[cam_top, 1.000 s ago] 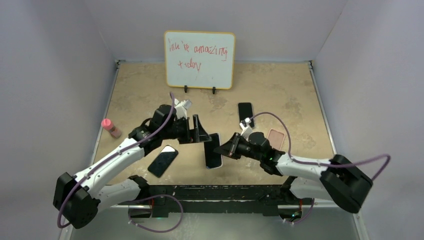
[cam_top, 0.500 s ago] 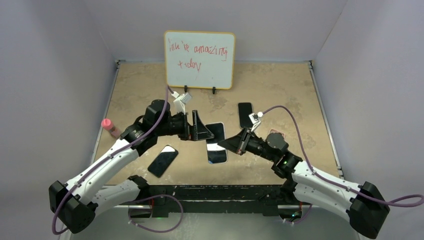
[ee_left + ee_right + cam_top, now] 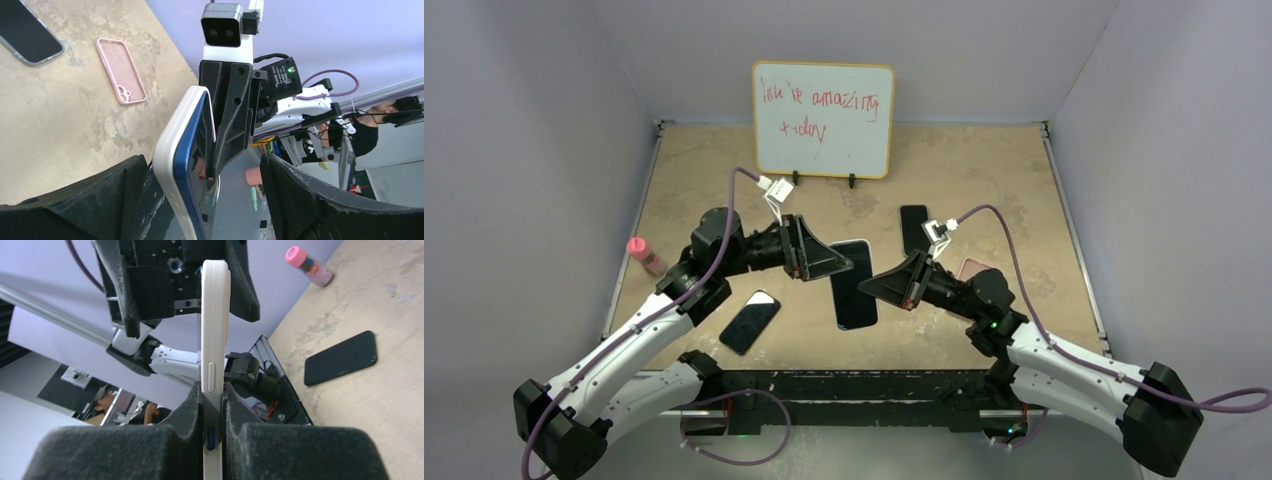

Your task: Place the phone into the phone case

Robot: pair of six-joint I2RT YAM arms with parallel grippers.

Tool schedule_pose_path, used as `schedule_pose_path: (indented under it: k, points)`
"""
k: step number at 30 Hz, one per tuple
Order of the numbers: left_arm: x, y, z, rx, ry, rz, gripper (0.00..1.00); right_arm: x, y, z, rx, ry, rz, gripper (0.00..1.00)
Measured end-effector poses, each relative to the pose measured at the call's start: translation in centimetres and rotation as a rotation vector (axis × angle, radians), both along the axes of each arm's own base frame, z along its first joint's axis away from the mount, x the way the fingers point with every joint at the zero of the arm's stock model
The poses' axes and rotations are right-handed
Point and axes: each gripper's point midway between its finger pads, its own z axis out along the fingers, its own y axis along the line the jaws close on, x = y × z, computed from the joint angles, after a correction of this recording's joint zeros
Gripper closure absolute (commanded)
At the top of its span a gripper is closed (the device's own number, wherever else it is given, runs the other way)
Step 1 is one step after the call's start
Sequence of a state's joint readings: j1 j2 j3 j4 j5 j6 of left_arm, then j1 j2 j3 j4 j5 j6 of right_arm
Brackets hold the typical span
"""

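Top external view shows the worktop (image 3: 1024,190) below both arms, with the phone (image 3: 854,298) held in the air between them. Your right gripper (image 3: 212,407) pinches one edge of it, and your left gripper (image 3: 838,266) is spread wide either side. The phone sits inside the white phone case (image 3: 215,315), but one long edge looks proud, so I judge it needs a final press.

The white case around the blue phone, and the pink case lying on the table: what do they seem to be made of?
White case: probably soft silicone or rubbery plastic with a matte finish; its edge is rounded and shows no glare. Pink case: likely the same kind, matte, with a thin raised rim. Neither can be told for certain.
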State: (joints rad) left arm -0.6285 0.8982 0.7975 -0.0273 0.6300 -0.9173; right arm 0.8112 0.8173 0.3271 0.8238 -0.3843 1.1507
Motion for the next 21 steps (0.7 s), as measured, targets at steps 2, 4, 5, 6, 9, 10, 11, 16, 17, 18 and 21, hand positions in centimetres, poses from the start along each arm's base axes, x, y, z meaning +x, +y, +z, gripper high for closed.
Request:
schedule_pose_path:
  k: [2, 4, 5, 6, 9, 10, 11, 16, 17, 18, 21]
  points:
    - [-0.1, 0.0, 0.2, -0.027, -0.003, 0.0, 0.17, -0.3, 0.1, 0.5, 0.023, -0.009, 0.025, 1.0]
    - [-0.2, 0.0, 0.4, -0.05, -0.009, -0.002, 0.2, -0.6, 0.2, 0.9, 0.04, -0.014, 0.041, 1.0]
    - [-0.3, 0.0, 0.6, -0.061, -0.013, -0.004, 0.22, -0.7, 0.2, 1.2, 0.049, -0.018, 0.05, 1.0]
    - [-0.4, 0.0, 0.8, -0.074, -0.017, -0.006, 0.24, -0.9, 0.2, 1.4, 0.056, -0.023, 0.059, 1.0]
    - [-0.5, 0.0, 1.7, -0.109, -0.031, -0.009, 0.27, -1.3, 0.1, 2.0, 0.078, -0.038, 0.074, 1.0]
    - [-0.6, 0.0, 1.9, -0.121, -0.037, -0.009, 0.28, -1.4, 0.1, 2.2, 0.083, -0.041, 0.082, 1.0]
    - [-0.7, 0.0, 2.2, -0.133, -0.047, -0.009, 0.29, -1.6, 0.1, 2.3, 0.087, -0.045, 0.09, 1.0]
    - [-1.2, 0.4, 3.2, -0.191, -0.062, -0.006, 0.42, -1.9, 0.0, 2.5, 0.097, -0.052, 0.103, 1.0]
    - [-1.2, 0.5, 3.3, -0.201, -0.06, -0.005, 0.47, -1.9, 0.0, 2.5, 0.095, -0.052, 0.106, 1.0]
    - [-1.3, 0.5, 3.4, -0.209, -0.061, -0.003, 0.55, -2.0, 0.0, 2.4, 0.094, -0.052, 0.111, 1.0]
    - [-1.2, 0.5, 3.5, -0.226, -0.053, 0.001, 0.8, -2.2, 0.0, 2.3, 0.095, -0.053, 0.118, 1.0]
